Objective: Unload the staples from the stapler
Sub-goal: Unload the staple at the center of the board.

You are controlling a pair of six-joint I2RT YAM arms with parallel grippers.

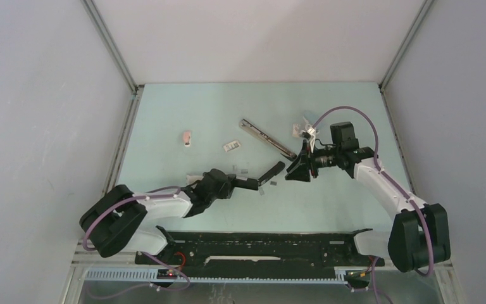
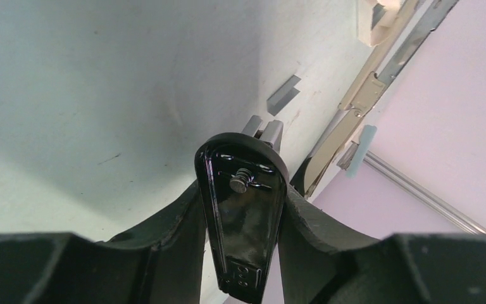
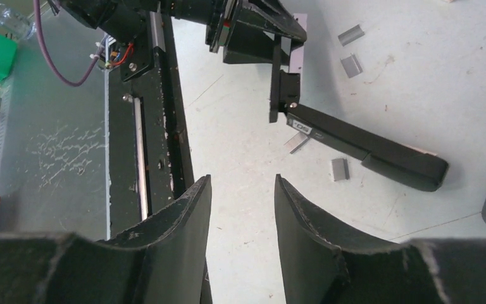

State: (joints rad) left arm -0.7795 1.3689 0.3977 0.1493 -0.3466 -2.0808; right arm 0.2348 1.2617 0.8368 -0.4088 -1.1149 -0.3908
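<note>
- Left gripper (image 1: pixel 254 183) (image 2: pixel 243 190): its fingers (image 2: pixel 177 221) are pressing in from both sides on the glossy end of a black stapler (image 3: pixel 367 149), clamping it low over the table (image 1: pixel 164 114). The rest of that black body is reaching away toward the right arm.
- Right gripper (image 1: pixel 291 175) (image 3: pixel 242 183): the jaws are standing apart with only bare table showing between them, so it is carrying nothing. It is pointing toward the near edge and the left gripper.
- Staples (image 3: pixel 340 169): short grey strips are lying loose on the table around the black stapler. Two are sitting beside its body, and two more are sitting off to one side of the left gripper.
- Stapler (image 1: pixel 267 138): the long slim silver one is lying flat and untouched, farther from the arm bases than both grippers.
  - Its long axis is running diagonally, far-left to near-right.
  - Its dark near-right end is lying near the right gripper and well apart from the left.
- Judgement: the right arm is the nearer and the free one, but its fingers are facing away from the stapler. The coming move is probably calling for a turn toward the far side, with the jaws closing across the narrow width and not along the axis. Whether strips are remaining inside cannot be told.
- Pink-white piece (image 1: pixel 187 138): it is lying far off to the left, apart from everything else.
</note>
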